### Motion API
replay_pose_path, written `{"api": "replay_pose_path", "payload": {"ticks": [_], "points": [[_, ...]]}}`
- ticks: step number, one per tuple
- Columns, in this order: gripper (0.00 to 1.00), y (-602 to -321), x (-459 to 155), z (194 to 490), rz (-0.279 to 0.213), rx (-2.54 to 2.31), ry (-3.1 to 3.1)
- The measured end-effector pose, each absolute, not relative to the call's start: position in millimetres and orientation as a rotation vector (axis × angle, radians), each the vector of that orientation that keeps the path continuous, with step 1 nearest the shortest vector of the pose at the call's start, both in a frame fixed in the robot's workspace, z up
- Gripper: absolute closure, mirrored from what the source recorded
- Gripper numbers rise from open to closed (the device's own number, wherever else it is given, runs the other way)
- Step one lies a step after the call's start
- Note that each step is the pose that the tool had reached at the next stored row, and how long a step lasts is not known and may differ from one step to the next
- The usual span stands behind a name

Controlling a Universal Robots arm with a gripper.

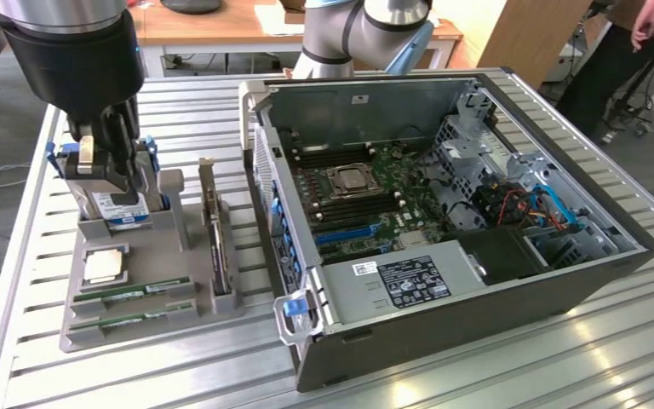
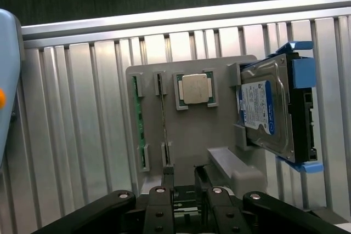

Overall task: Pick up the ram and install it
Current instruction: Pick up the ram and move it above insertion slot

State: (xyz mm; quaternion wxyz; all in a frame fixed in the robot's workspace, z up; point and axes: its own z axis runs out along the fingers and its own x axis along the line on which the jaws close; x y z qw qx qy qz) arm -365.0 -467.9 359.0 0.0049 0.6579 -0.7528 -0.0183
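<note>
Two green ram sticks lie in slots at the front of a grey holder tray (image 1: 83,328), one (image 1: 134,292) behind the other (image 1: 132,320). In the wrist view one ram stick (image 2: 138,121) shows its green face and the other (image 2: 163,119) is seen edge-on. My gripper (image 1: 109,170) hangs over the middle of the tray, in front of the hard drive (image 1: 117,207), well above the ram. Its fingers (image 2: 167,180) stand open with nothing between them, and the gripper (image 2: 183,178) is clear of the tray.
The tray also holds a silver processor chip (image 1: 106,264), a blue-caddied hard drive (image 2: 269,110) and an upright expansion card (image 1: 209,223). An open computer case (image 1: 599,281) with its motherboard (image 1: 356,192) lies at the exterior view's right. A person (image 1: 633,51) stands behind it.
</note>
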Motion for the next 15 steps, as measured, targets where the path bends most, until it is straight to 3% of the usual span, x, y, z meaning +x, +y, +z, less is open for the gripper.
{"api": "replay_pose_path", "payload": {"ticks": [15], "points": [[0.7, -467.9, -365.0, 331.5, -0.057, 2.06, -2.357]]}}
